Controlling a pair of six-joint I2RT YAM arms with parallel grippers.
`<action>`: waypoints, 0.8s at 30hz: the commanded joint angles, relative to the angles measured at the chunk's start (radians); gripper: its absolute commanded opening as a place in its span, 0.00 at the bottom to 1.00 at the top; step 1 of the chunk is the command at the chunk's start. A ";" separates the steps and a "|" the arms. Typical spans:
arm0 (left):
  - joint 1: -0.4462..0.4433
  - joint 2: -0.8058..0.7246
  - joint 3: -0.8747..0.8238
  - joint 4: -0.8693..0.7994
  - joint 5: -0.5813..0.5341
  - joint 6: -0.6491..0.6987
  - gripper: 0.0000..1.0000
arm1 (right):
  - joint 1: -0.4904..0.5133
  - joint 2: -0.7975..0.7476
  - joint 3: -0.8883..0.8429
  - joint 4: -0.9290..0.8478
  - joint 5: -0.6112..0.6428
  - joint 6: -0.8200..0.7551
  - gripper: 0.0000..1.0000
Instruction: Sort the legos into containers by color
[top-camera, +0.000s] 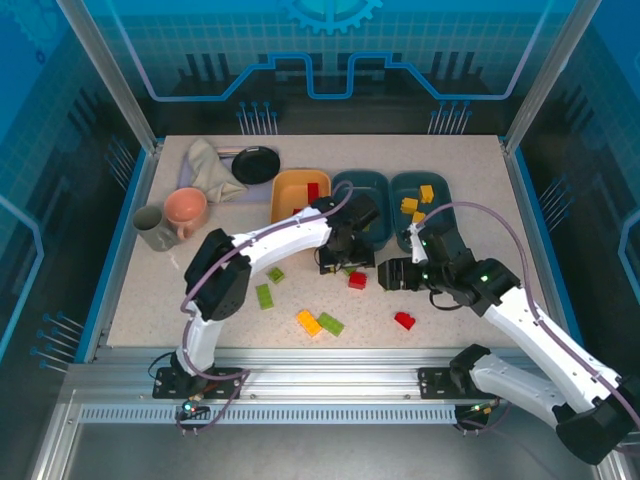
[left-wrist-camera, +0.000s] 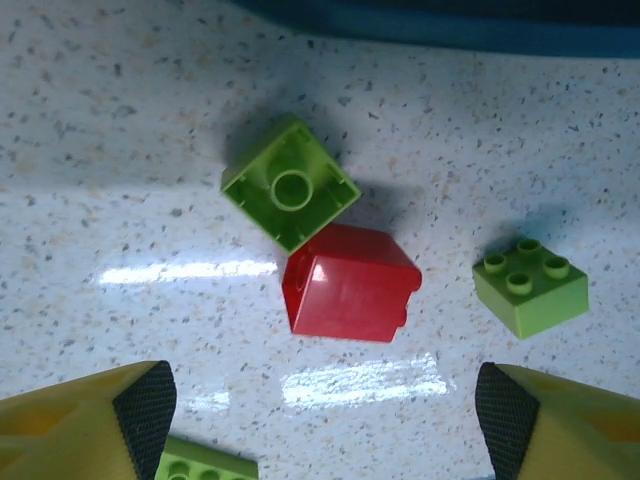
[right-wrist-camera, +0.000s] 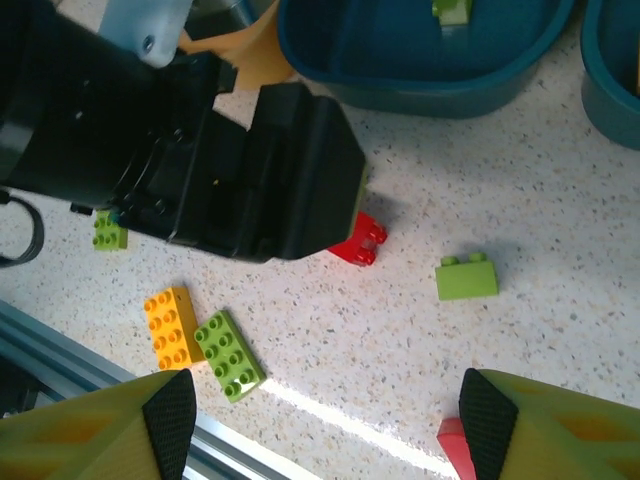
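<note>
Three lime green bricks crowd the tipped red brick (left-wrist-camera: 350, 283), which lies on its side on the surface (left-wrist-camera: 120, 130) directly below the left end effector (left-wrist-camera: 325, 410). That end effector hangs with its fingers spread wide and nothing between them. An overturned green brick (left-wrist-camera: 290, 193) touches the red brick's corner. A studs-up green brick (left-wrist-camera: 530, 285) sits just beside it, apart, and a third green brick (left-wrist-camera: 205, 465) lies near it, by one finger pad. The right end effector (right-wrist-camera: 328, 420) hovers near the red brick, its fingers likewise apart and empty.

The step in hand looks like picking up the red brick. To do it well, I would turn the wrist so the pads meet its two smooth flat sides, clear of the touching green one. Then I would descend straight until the pads straddle it before closing, since a skewed close would likely drag the green neighbour along. The orange tray (top-camera: 282, 200), well beyond the red brick, holds a red piece, so it seems the right destination.
</note>
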 joint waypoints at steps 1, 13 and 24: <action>-0.006 0.094 0.100 -0.074 0.012 0.020 0.82 | 0.012 -0.025 -0.014 -0.042 0.019 0.016 0.73; -0.034 0.194 0.116 -0.034 0.028 0.118 0.78 | -0.019 -0.053 -0.015 -0.072 0.014 0.000 0.75; -0.059 0.238 0.098 -0.068 -0.026 0.096 0.60 | -0.059 -0.026 -0.025 -0.046 -0.026 -0.010 0.75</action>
